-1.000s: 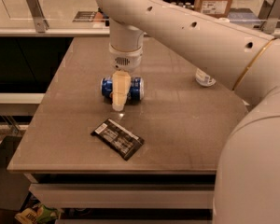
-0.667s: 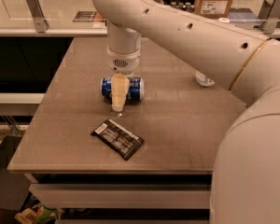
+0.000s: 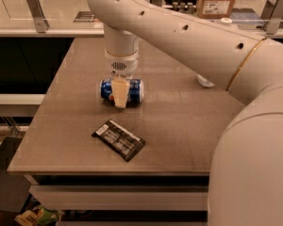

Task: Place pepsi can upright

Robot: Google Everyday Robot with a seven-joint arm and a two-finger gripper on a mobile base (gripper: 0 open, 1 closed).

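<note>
The pepsi can (image 3: 135, 91) is blue with silver ends and lies on its side on the brown table (image 3: 179, 126), left of the middle. My gripper (image 3: 120, 97) hangs straight down from the white arm and sits over the middle of the can, covering its centre. The can's two ends show on either side of the gripper. The can rests on the table top.
A flat dark snack wrapper (image 3: 118, 139) lies near the front edge, just in front of the can. A clear rounded object (image 3: 205, 81) peeks out from behind my arm at the right. The arm covers the table's right side. A counter with boxes stands behind.
The arm and gripper have shifted very slightly to the left over the can. The can still lies on its side in the same spot.
</note>
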